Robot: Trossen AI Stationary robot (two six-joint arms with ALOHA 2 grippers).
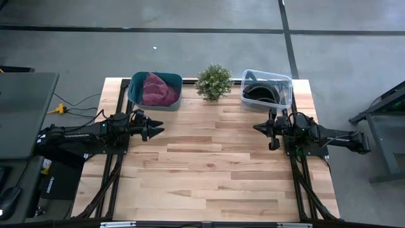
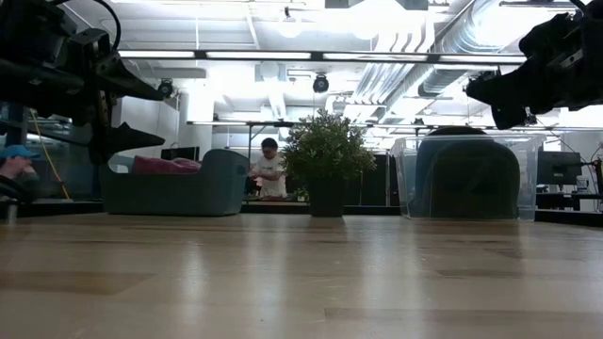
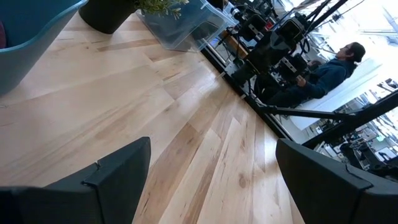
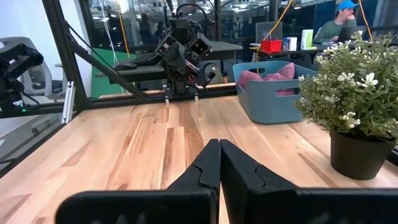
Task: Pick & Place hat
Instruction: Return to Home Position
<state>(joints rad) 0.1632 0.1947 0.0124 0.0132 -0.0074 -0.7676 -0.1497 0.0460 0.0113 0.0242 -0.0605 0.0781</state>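
A black hat [image 1: 261,93] lies inside a clear plastic bin [image 1: 283,95] at the table's far right; it shows dark through the bin wall [image 2: 466,174]. A maroon cloth thing [image 1: 158,90], perhaps another hat, fills a teal bin [image 1: 134,94] at the far left. My left gripper [image 1: 157,128] [image 3: 211,146] hovers open above the table, near the teal bin, pointing right. My right gripper [image 1: 256,128] [image 4: 219,146] hovers shut in front of the clear bin, pointing left. Neither touches anything.
A small potted plant [image 1: 213,81] stands between the two bins at the far edge. The wooden tabletop [image 1: 209,171] stretches bare between the arms and toward the near edge. People sit beyond the table [image 2: 268,169] [image 3: 336,68].
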